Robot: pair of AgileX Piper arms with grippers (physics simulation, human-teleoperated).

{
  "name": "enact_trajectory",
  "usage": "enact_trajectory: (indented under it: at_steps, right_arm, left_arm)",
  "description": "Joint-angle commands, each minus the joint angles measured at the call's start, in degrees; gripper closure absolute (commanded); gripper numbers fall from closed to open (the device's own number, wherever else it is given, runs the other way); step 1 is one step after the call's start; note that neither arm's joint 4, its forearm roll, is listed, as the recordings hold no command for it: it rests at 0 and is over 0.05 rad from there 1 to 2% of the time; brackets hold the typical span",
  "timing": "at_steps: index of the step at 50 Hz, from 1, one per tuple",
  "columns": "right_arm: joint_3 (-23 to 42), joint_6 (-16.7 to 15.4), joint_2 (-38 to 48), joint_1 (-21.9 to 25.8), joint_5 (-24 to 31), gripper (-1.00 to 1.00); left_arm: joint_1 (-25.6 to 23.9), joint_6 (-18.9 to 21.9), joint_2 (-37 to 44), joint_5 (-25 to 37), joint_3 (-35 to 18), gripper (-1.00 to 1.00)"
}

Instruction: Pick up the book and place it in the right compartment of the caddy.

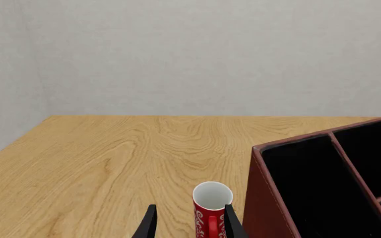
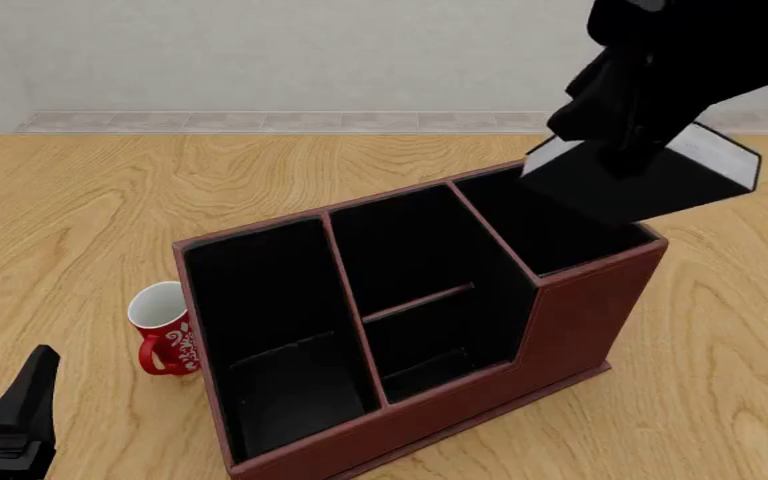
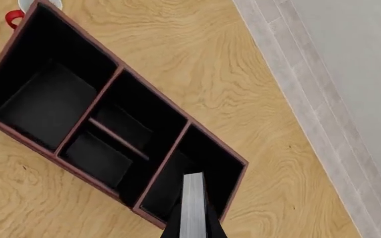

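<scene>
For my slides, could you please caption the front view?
Right gripper holds the book tilted above the caddy's right compartment; a mug stands beside the caddy.

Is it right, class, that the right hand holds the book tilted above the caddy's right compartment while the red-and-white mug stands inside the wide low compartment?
Not quite. The mug stands on the table outside the caddy, beside its left end wall, as the front view shows. The rest holds: the right hand holds the book tilted above the right compartment.
</scene>
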State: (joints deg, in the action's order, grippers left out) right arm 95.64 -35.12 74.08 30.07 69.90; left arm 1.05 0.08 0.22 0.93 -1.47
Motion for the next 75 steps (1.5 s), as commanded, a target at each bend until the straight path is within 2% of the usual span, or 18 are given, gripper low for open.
enact_trajectory:
  at_steps: [1,28,40,75]
  right_arm:
    - [-4.1,-10.2,1.2,0.5,0.0,1.00]
    - [-1.0,-7.2,7.8,1.9,0.0,1.00]
    - [-1.0,-7.6,8.6,-0.3,0.0,1.00]
    - [-1.1,-4.4,9.5,-2.3,0.0,1.00]
  left_arm:
    - [-0.5,0.1,0.0,0.3,-0.1,-1.00]
    - [-0.5,0.0,0.0,0.3,-0.1,-1.00]
    - [-0.5,0.1,0.0,0.3,-0.1,-1.00]
    - [-0.5,0.0,0.0,0.3,-0.1,-1.00]
